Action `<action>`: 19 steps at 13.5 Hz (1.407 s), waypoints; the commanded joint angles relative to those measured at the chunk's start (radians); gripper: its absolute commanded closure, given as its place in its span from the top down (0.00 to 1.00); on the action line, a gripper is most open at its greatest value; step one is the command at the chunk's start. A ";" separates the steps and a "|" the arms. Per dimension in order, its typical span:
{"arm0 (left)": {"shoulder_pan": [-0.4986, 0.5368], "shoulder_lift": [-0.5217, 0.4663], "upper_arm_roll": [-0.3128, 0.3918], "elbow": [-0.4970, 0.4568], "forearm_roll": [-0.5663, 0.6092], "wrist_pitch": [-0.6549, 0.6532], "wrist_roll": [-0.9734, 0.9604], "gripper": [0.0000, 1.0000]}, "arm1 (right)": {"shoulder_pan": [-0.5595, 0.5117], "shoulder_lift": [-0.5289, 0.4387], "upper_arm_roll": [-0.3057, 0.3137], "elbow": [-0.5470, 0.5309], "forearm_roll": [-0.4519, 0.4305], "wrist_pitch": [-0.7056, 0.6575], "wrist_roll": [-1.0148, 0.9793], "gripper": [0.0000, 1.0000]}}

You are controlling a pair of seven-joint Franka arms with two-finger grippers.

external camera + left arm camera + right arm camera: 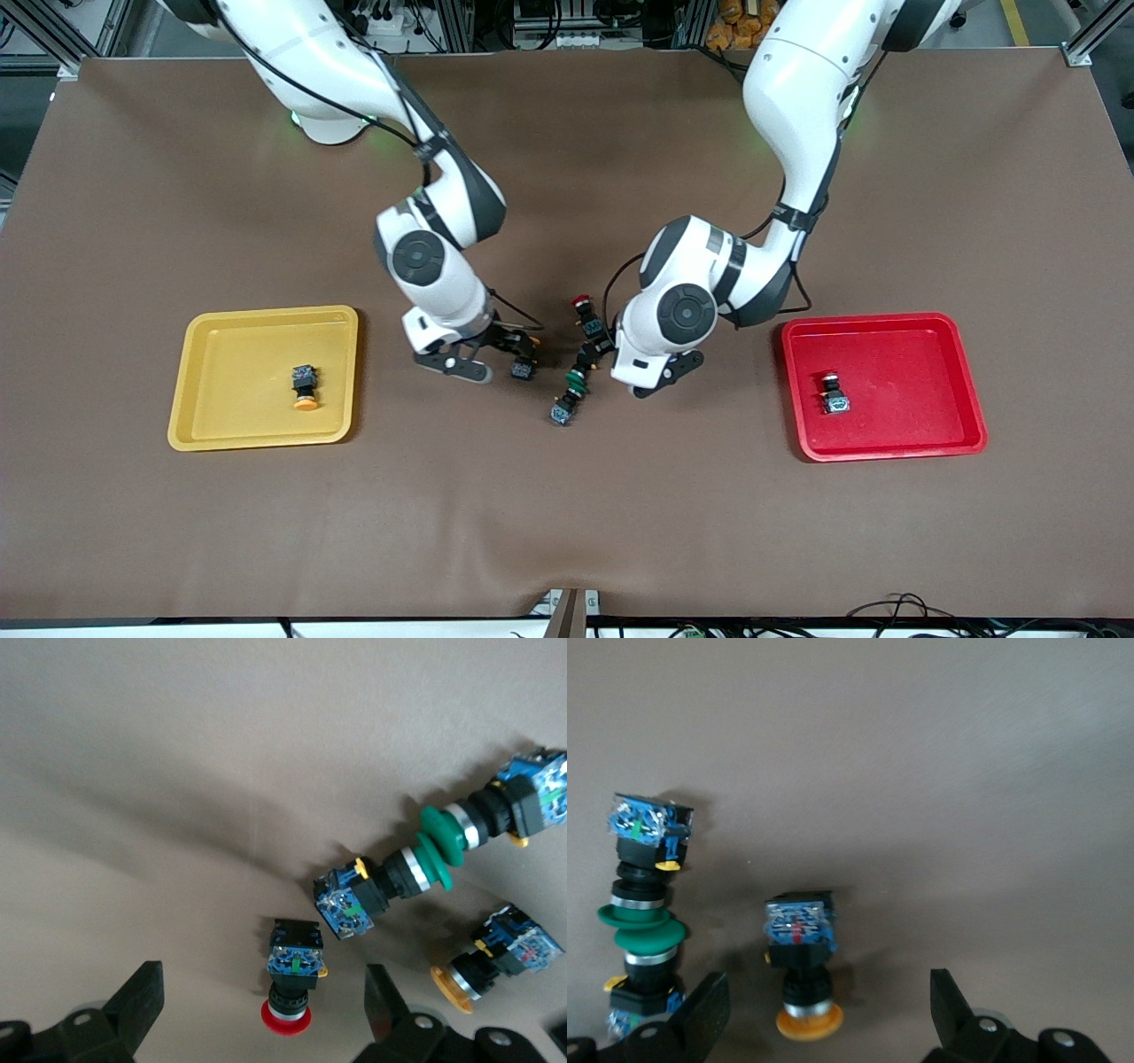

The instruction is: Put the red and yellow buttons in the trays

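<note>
Both grippers hover low at the table [567,532] centre, fingers spread wide. The left gripper [266,1014] straddles a red button [292,979]; the right gripper [824,1019] straddles a yellow button [802,966] at its nine o'clock.

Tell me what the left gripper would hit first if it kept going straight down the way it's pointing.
Probably the red-capped button: it lies on the table between the open left gripper fingers, though how high the gripper is above it is unclear.

1. Our left arm bends down from its base to mid-table, its left gripper [261,1010] low over the cloth, fingers [137,997] spread apart.
2. Our right arm mirrors it; the right gripper [828,1014] hangs low, fingers [709,1010] likewise apart.
</note>
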 commanded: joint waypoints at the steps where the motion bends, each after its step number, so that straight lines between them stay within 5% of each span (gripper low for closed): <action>1: -0.024 0.020 0.004 -0.001 -0.030 0.021 -0.014 1.00 | 0.009 0.047 -0.002 0.013 -0.004 0.067 0.026 1.00; 4: -0.055 0.043 0.005 -0.003 -0.065 0.057 -0.015 1.00 | 0.024 0.070 -0.002 0.013 -0.004 0.099 0.026 0.93; 5: -0.067 0.053 0.004 -0.003 -0.070 0.065 -0.017 1.00 | 0.030 0.087 -0.002 0.013 -0.005 0.130 0.026 0.75; 7: -0.080 0.069 0.004 -0.004 -0.071 0.085 -0.018 1.00 | 0.038 0.093 -0.003 0.010 -0.031 0.156 0.026 0.00; 10: -0.089 0.091 0.004 -0.006 -0.070 0.096 -0.015 0.98 | 0.026 0.084 -0.008 0.008 -0.045 0.143 0.002 0.00; 11: -0.098 0.100 0.004 -0.006 -0.068 0.096 -0.014 0.90 | 0.015 0.073 -0.014 0.008 -0.061 0.123 -0.036 0.00; 15: -0.098 0.097 0.005 -0.007 -0.064 0.096 0.002 0.10 | -0.118 -0.051 -0.031 0.011 -0.050 -0.144 -0.297 0.00; 16: -0.100 0.097 0.005 -0.009 -0.062 0.094 0.003 0.00 | -0.146 -0.079 -0.032 0.011 -0.048 -0.199 -0.363 0.00; 19: -0.087 0.079 0.016 -0.007 -0.054 0.058 0.011 0.00 | -0.186 -0.142 -0.113 0.011 -0.047 -0.325 -0.571 0.00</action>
